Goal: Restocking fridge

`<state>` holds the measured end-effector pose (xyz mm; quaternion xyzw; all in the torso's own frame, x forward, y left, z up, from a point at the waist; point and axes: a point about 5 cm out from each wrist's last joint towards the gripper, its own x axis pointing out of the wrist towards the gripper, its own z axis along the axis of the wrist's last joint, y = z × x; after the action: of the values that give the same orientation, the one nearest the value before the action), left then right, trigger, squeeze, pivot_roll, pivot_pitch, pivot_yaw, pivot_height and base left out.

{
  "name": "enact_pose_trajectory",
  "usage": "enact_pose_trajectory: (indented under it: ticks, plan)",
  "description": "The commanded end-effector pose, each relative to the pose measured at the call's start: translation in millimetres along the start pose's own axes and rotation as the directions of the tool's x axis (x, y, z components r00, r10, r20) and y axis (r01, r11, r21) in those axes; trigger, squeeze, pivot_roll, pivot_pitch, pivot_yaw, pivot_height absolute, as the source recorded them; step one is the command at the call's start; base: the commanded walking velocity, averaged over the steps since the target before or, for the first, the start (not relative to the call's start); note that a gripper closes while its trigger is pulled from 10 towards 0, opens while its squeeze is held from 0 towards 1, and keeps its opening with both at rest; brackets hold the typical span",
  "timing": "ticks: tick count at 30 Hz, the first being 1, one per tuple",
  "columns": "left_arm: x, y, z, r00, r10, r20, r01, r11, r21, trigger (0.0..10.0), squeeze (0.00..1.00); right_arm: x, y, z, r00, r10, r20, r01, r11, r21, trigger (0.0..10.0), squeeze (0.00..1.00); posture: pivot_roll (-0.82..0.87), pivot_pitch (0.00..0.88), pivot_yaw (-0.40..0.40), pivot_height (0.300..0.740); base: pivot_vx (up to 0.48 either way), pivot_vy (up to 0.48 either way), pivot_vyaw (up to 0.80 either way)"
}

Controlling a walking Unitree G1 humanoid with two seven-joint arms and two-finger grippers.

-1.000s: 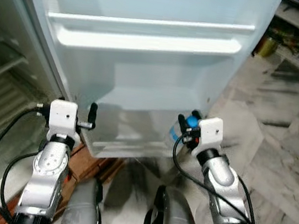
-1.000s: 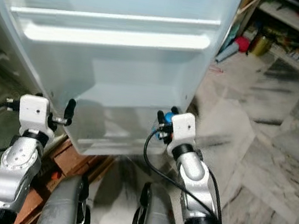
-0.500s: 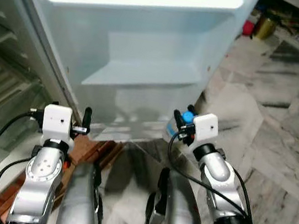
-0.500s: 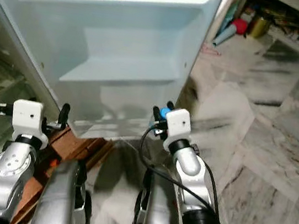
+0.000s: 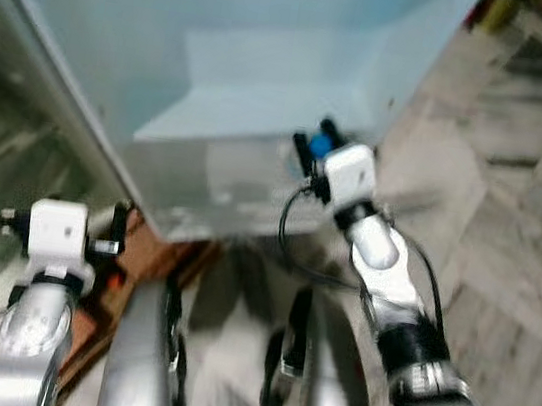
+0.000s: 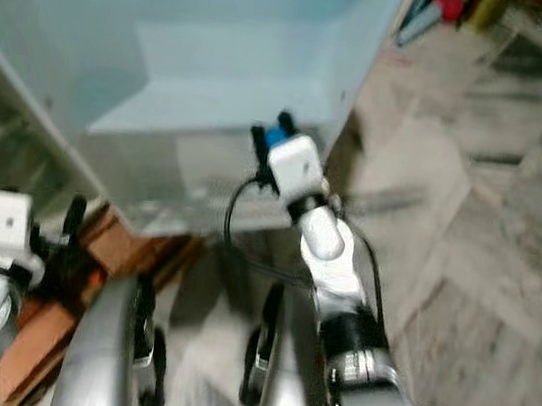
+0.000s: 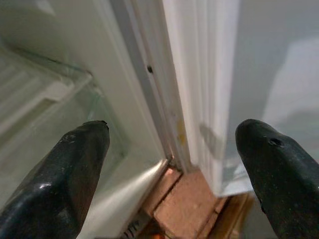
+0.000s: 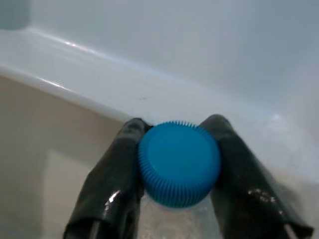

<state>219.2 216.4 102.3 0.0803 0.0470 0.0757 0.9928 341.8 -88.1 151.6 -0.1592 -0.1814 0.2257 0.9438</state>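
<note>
The right tool (image 8: 174,199) is clamped on a bottle with a blue cap (image 8: 179,163), one black finger (image 8: 112,184) pressed to each side of the cap, and it holds the bottle up against the white inner face of the open fridge door (image 5: 259,70), close to the door's lower shelf ledge (image 5: 262,126). The left tool (image 7: 169,174) hangs low with its fingers spread wide and nothing between them, facing the gap where the door meets the fridge body (image 7: 60,99), above a reddish-brown block (image 7: 184,204) on the floor. Grey marble floor (image 5: 521,218) lies to the robot's right.
</note>
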Motion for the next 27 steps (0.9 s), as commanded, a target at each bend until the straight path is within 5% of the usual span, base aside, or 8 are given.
enact_pose_trajectory:
  ticks: [1, 10, 27]
  plan:
    - [-6.2, 2.0, 1.0, 1.0, 0.005, -0.009, -0.005, 1.0, 0.004, 10.0, 0.0, -0.9, 6.6, -19.9, 0.993, 0.017, -0.117, -0.015, 1.0, 0.012, 10.0, 0.0, 0.2, 0.326, -0.024, 0.568, 0.0, 0.0, 0.0]
    - [-11.9, 4.9, 4.4, 1.0, -0.003, -0.026, 0.004, 1.0, 0.009, 10.0, 0.0, -2.4, -2.0, -49.6, 0.947, -0.049, -0.319, 0.057, 0.998, 0.017, 10.0, 0.0, 0.23, 0.344, -0.024, 0.568, 0.0, 0.0, 0.0]
    - [-18.8, 5.0, 5.4, 0.999, -0.018, -0.049, 0.019, 1.0, 0.015, 10.0, 0.0, -14.7, 3.3, -66.3, 0.913, -0.042, -0.407, 0.076, 0.995, 0.068, 10.0, 0.0, 0.23, 0.356, -0.013, 0.568, 0.0, 0.0, 0.0]
